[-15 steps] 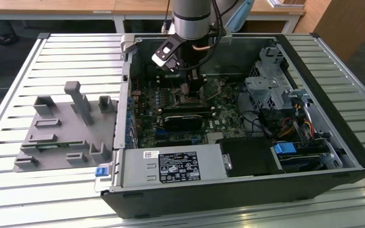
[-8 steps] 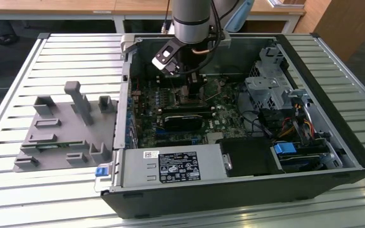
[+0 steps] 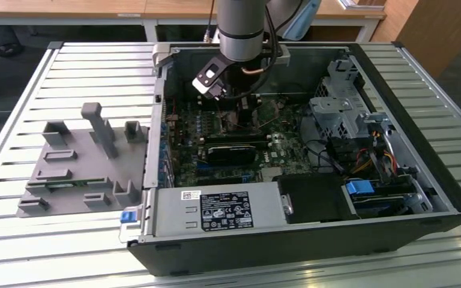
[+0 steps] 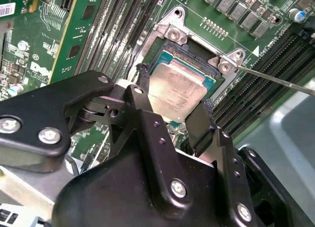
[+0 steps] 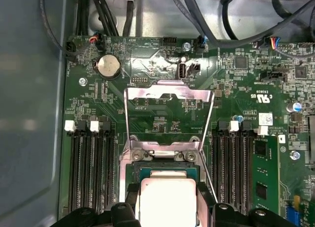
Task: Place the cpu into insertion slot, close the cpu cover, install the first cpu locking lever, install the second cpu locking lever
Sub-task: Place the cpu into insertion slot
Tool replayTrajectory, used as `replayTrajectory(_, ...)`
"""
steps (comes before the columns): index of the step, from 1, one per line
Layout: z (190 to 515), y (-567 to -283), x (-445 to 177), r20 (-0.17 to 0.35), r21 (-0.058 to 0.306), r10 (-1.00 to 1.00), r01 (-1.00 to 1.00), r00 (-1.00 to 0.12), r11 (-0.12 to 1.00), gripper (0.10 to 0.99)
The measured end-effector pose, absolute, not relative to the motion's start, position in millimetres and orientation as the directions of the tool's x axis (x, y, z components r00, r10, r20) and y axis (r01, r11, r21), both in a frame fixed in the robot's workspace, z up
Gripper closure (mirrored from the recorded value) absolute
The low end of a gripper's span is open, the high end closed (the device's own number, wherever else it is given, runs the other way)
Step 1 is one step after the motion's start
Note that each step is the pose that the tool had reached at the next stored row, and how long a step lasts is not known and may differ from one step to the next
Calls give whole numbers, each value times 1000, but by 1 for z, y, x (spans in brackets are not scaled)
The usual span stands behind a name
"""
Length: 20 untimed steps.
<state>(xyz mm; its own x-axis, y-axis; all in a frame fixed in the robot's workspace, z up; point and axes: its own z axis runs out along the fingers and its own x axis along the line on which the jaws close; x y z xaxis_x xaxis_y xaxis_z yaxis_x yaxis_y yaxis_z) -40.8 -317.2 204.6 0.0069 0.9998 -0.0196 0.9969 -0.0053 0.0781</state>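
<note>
We are looking into an open computer case that is sitting on the counter. Inside it, the gripper has its open fingers on two sides of the cpu, not squeezing it. The cpu is lying in the insertion slot; we cannot tell if it is all the way in. The cpu cover is standing open beside the slot.

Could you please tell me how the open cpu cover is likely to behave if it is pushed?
The cpu cover is a thin metal frame raised open at the insertion slot, so a push would probably swing it about its attached end, not slide it. With its large window it is likely light and may flex. Its metal looks smooth, perhaps slippery.
</note>
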Motion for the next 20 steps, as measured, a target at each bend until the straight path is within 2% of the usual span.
replayTrajectory(20, 196, -315, -41, -20, 78, 1000, 997, -6, 8, 545)
